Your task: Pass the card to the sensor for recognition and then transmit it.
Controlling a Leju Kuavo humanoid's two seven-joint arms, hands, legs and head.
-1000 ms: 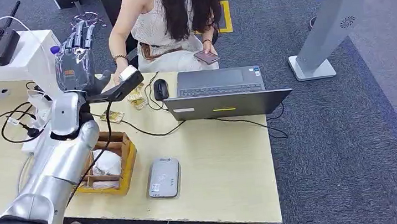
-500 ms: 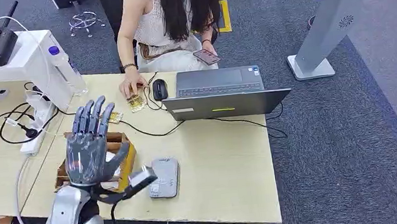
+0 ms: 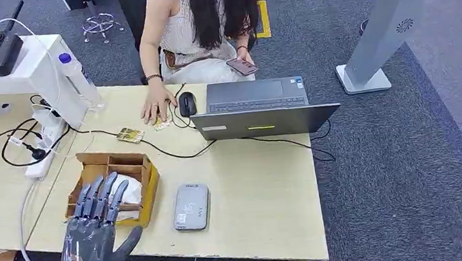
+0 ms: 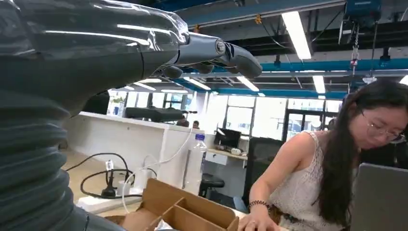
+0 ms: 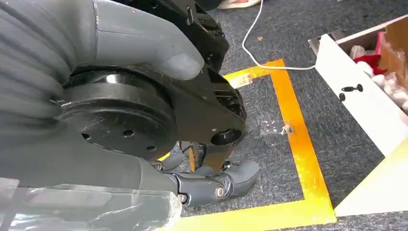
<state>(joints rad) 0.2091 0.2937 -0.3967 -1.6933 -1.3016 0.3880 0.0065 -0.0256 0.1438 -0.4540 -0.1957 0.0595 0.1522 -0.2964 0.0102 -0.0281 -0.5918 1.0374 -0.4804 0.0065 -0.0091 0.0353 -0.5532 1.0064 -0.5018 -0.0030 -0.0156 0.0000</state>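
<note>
**Reach past the box for a card, then bring it down to the reader**

The left hand (image 3: 93, 232) hovers low over the near edge of the pale wooden table (image 3: 261, 192). Its fingers are slightly apart and stretched forward and it holds nothing. The right hand (image 5: 159, 180) hangs beside the robot's body over grey carpet, thumb and fingers apart, also holding nothing.

Just beyond the left fingertips sits the open brown cardboard box with dividers (image 3: 115, 165), with white wrapped items in one compartment. Beside the hand, toward the robot's right, lies the flat grey rounded card reader (image 3: 191, 207), which I take to be the sensor.

Further out, past the box, a small gold-patterned card (image 3: 130, 135) lies flat and alone on the table. A second one like it lies just beyond, partly under the seated person's hand (image 3: 158, 106). The free card looks the better choice, since the other is being touched.

No card is picked up yet, so the pick comes first:

- Go forward over the box, not through it.
- Mind the black cable (image 3: 166, 151) running close by the card.
- A thin, flat card gives little edge, so press down and pinch it between thumb and finger.
- Draw it back and hold it flat above the reader's face.

Furthest off stands the open dark grey laptop (image 3: 258, 105), well clear of the path.
</note>
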